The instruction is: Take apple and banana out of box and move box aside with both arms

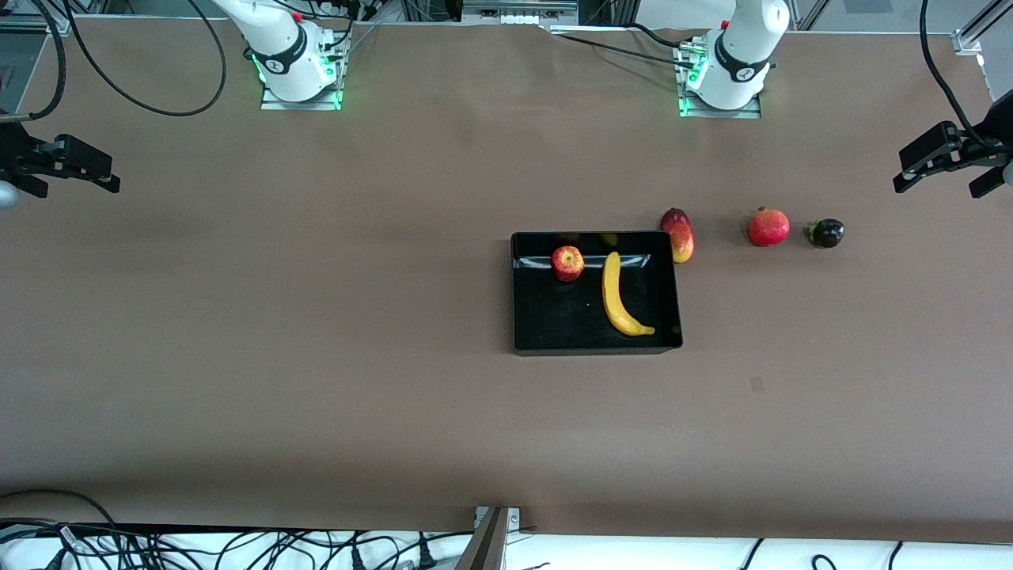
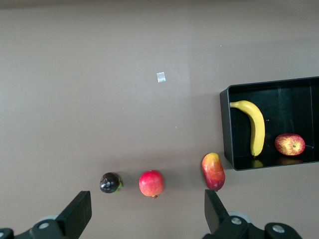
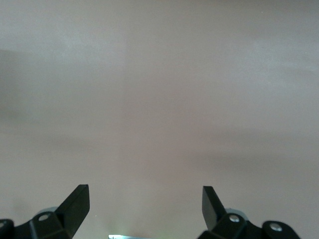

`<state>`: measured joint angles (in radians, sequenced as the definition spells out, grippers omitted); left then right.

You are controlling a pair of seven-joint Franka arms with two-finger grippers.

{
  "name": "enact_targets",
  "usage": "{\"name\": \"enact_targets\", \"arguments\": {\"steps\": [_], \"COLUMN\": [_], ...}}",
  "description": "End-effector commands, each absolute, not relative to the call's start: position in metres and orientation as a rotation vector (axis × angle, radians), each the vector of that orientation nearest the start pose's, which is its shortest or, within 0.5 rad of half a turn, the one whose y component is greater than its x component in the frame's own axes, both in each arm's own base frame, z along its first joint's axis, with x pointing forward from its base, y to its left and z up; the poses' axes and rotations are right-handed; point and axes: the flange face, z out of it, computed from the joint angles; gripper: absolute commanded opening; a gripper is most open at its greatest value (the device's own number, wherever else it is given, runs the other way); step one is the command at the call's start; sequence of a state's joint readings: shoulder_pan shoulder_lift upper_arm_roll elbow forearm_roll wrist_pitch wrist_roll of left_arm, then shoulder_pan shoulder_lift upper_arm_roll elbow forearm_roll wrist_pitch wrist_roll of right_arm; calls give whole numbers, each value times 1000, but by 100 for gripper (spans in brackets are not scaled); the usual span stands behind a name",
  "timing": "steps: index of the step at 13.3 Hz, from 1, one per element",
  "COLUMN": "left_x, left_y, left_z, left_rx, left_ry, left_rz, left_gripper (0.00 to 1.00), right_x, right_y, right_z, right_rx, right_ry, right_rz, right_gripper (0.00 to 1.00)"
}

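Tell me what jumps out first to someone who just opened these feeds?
The glossy black tray mid-table, with a yellow banana and a red apple inside it. Beside it, toward the left arm's end, lie a mango, a pomegranate and a dark mangosteen. The left end effector and right end effector wait open at the table's ends.

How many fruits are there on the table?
5. The apple and banana lie in the black box. A mango sits beside the box; a pomegranate and a dark fruit lie toward the left arm's end.
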<state>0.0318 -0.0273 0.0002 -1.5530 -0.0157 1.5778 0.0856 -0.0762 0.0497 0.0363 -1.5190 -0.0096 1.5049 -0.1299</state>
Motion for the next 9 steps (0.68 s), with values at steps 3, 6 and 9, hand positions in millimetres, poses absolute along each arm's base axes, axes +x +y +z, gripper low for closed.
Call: {"name": "enact_targets", "arguments": {"steps": [3, 6, 9], "left_x": [540, 542, 545], "left_y": [15, 15, 9], "left_z": [650, 648, 645], "left_rx": [-3175, -3175, -3180], "left_ry": [72, 67, -9], "left_rz": [-79, -79, -77], "left_gripper": [100, 100, 100], "right_x": [564, 564, 564], "right_y": [-24, -24, -24], "right_z": [620, 620, 620], "right_rx": [-3148, -3148, -3148], "right_ry": [-141, -141, -141], "right_rz": [96, 96, 96], "right_gripper": [100, 100, 100]}}
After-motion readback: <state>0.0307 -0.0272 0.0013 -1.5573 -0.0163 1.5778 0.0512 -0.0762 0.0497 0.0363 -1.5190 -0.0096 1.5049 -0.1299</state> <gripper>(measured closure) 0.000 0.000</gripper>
